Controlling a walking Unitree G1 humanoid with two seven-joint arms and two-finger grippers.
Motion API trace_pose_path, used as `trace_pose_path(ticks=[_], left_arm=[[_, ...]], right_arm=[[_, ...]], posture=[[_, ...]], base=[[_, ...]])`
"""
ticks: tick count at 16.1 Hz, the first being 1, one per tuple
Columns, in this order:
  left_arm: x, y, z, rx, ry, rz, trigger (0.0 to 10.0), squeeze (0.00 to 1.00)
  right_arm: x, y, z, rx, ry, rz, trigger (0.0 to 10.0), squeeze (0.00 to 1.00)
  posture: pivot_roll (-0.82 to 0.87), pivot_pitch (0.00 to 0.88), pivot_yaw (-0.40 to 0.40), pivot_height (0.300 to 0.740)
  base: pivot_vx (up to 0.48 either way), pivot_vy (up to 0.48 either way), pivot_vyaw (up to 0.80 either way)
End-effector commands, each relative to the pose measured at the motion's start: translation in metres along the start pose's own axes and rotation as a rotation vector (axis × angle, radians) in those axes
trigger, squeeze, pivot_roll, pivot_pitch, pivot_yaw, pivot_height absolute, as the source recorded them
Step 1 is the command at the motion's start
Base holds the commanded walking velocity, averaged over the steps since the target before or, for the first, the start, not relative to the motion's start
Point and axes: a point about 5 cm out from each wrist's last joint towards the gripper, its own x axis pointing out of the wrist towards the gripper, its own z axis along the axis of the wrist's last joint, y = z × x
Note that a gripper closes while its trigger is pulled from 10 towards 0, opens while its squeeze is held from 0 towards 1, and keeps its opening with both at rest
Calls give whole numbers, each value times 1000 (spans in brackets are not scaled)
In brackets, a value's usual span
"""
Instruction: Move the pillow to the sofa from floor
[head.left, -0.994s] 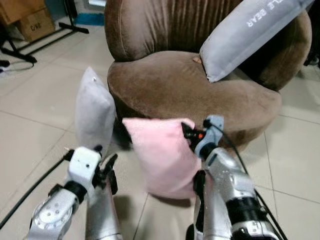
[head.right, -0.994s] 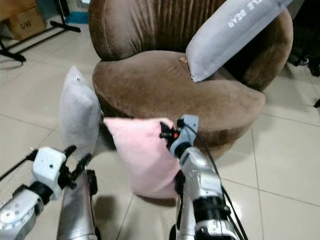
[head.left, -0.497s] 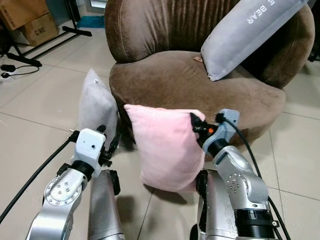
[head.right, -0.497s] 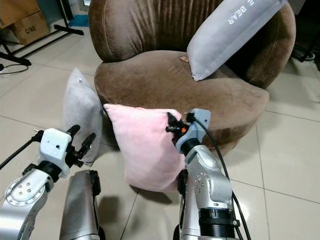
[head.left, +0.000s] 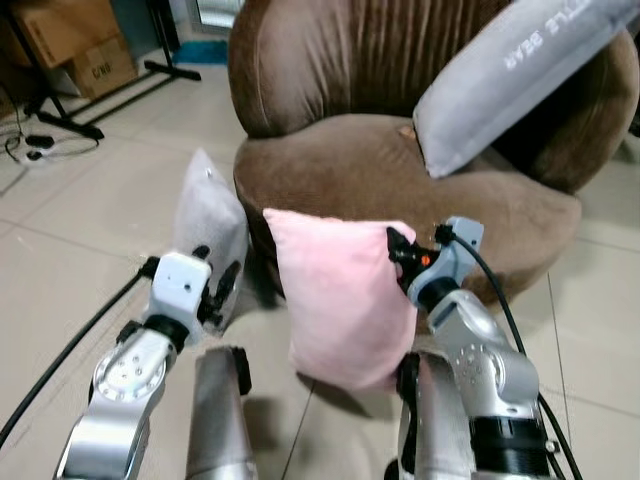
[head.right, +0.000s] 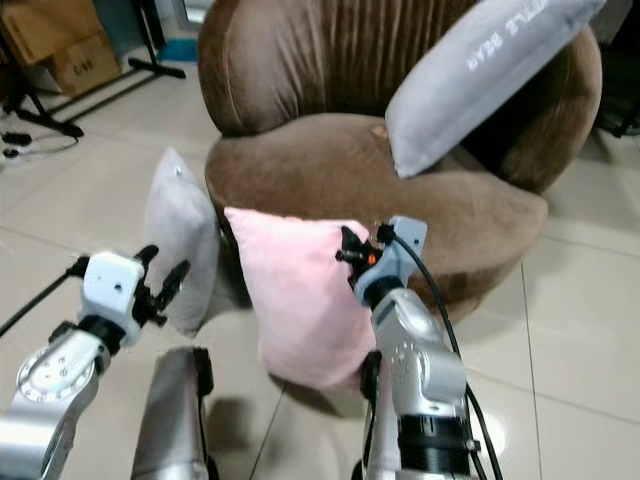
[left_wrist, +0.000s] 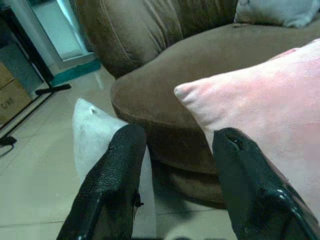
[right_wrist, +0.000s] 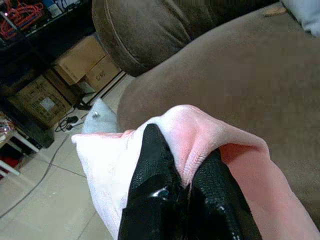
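Note:
My right gripper (head.left: 394, 250) is shut on the top right corner of a pink pillow (head.left: 340, 300), which hangs upright in front of the brown sofa (head.left: 400, 170); its lower edge is near the floor. In the right wrist view the black fingers (right_wrist: 155, 195) pinch a fold of pink pillow (right_wrist: 200, 140). My left gripper (head.left: 215, 275) is open, to the left of the pink pillow and in front of a grey pillow (head.left: 208, 225) that leans against the sofa base. The left wrist view has both fingers (left_wrist: 112, 190) spread with nothing between them.
A long grey pillow (head.left: 510, 80) with white lettering rests on the sofa's right arm. Cardboard boxes (head.left: 70, 45), a black stand's legs (head.left: 110, 95) and cables (head.left: 35, 145) lie at the back left. Pale floor tiles (head.left: 80, 220) surround the sofa.
The pink pillow has come up off the floor in my right gripper and nearer the seat edge. My left arm rose beside the grey pillow. The camera shifted slightly.

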Motion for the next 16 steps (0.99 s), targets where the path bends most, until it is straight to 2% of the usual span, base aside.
trace_pose_path(ticks=[1,9,16], left_arm=[[2,3,1,15,-11,15,10000,0],[6,10,4,38,-29,26,10000,0],[11,8,4,48,-33,14,10000,0]], right_arm=[[3,6,15,-21,-54,27,10000,0],[8,7,21,3,-69,19,10000,0],[8,2,19,16,-66,4,10000,0]], posture=[[4,0,8,509],[7,0,17,584],[12,0,10,654]], base=[[0,0,0],[0,0,0],[0,0,0]])
